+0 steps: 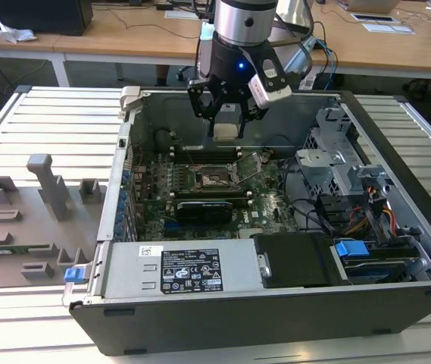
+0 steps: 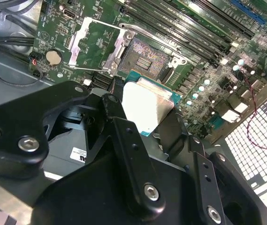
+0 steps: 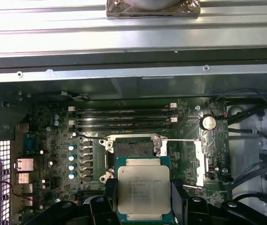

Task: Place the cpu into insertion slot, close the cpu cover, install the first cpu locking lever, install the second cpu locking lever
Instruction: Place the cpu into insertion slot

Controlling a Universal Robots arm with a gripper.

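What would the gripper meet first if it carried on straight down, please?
Probably the open slot below the cpu that the gripper holds, though depth is unclear and it may sit slightly off-centre.

a robotics lab in an office room, by the look: long wooden desks [image 1: 109,44] behind strewn with cables [image 1: 135,25] and papers [image 1: 387,23], a slatted metal worktop [image 1: 45,121] bearing an opened computer case [image 1: 238,322], grey plastic jigs [image 1: 48,188] laid out beside it.

The insertion slot [image 2: 145,58] is lying open, free from above. Its cover [image 2: 84,44] is standing beside it, toward the case's [image 1: 200,318] drive cage [image 1: 329,163].
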